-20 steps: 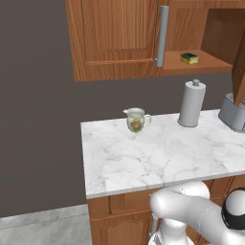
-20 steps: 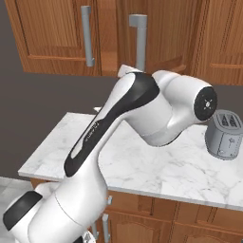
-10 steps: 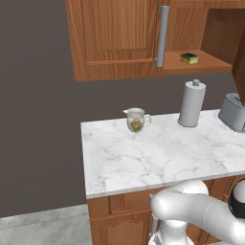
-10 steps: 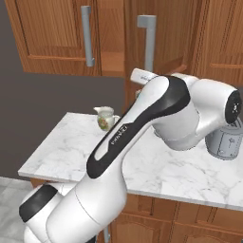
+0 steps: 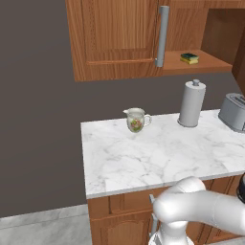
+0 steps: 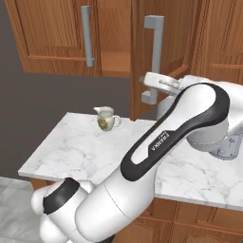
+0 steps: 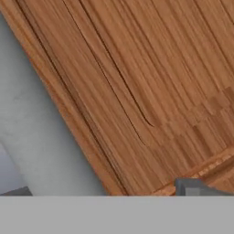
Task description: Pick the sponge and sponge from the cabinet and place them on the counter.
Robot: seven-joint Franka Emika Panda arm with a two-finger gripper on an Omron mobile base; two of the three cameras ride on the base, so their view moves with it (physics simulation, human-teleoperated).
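Observation:
A sponge [image 5: 190,58], yellow with a dark green top, lies on the wooden shelf of the open cabinet [image 5: 119,38] above the counter [image 5: 158,153]. My arm reaches up to the cabinet's open right door [image 6: 166,42], with the hand close beside that door's grey handle [image 6: 153,47]. In the hand view my gripper [image 7: 103,191] faces the door's wood panel from very near. Its fingertips [image 7: 194,186] stand wide apart at the bottom edge with nothing between them, so it is open.
On the white marble counter stand a floral jug [image 5: 136,119], a paper towel roll [image 5: 191,103] and a toaster [image 5: 234,112]. The left cabinet door is shut, with its bar handle [image 5: 162,36] next to the shelf. Bare dark wall lies to the left.
The arm has swung right and up toward the open door, uncovering the jug in the right base view. The open door's handle has shifted slightly right.

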